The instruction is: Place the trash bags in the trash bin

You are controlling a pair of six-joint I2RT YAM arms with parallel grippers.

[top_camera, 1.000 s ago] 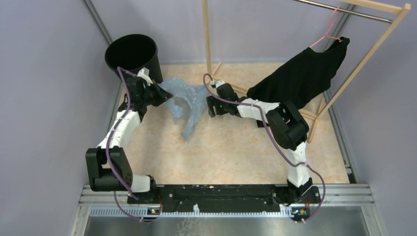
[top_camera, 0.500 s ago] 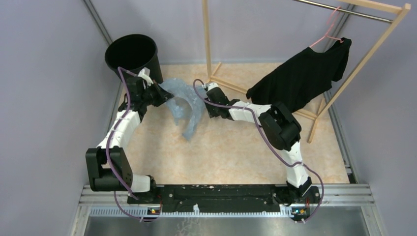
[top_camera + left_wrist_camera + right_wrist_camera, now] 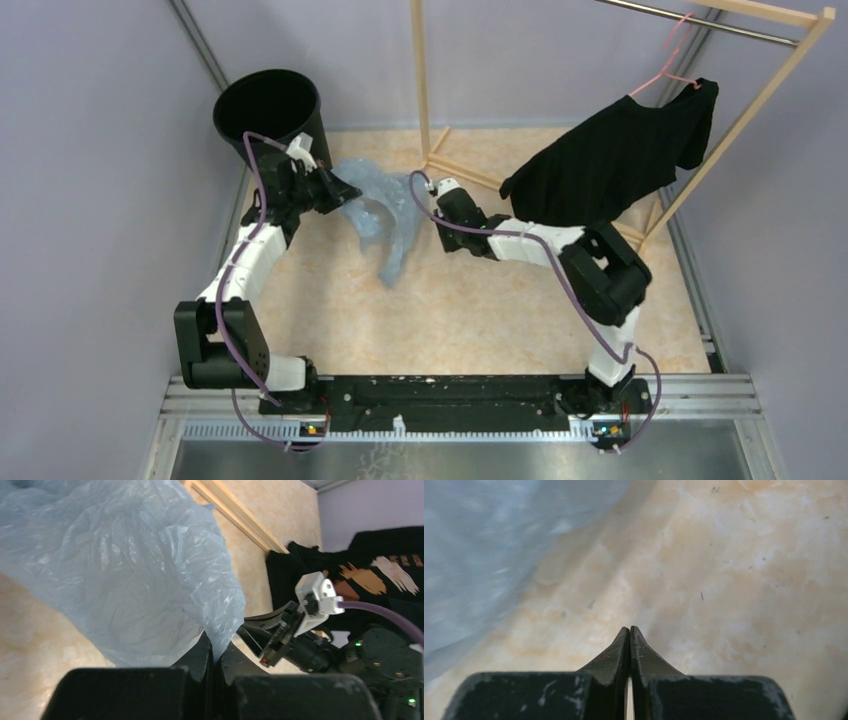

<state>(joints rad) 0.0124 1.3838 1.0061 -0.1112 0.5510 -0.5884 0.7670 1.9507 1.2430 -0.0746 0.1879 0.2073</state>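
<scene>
The pale blue trash bag (image 3: pixel 382 215) hangs crumpled over the floor, just right of the black trash bin (image 3: pixel 270 110) that stands in the far left corner. My left gripper (image 3: pixel 345 188) is shut on the bag's upper left edge; in the left wrist view the film (image 3: pixel 125 570) is pinched between the closed jaws (image 3: pixel 216 647). My right gripper (image 3: pixel 432 222) sits at the bag's right side. It is shut with nothing between its fingers (image 3: pixel 629 628); the bag (image 3: pixel 484 545) lies to their left, over bare floor.
A wooden clothes rack (image 3: pixel 422 90) stands at the back right, with a black T-shirt (image 3: pixel 610 160) on a pink hanger. Purple walls close in both sides. A metal rail (image 3: pixel 450 400) runs along the near edge.
My right gripper has gone from open to shut without catching the bag, and its elbow has swung to the right. The left gripper has nudged slightly right with the bag.
</scene>
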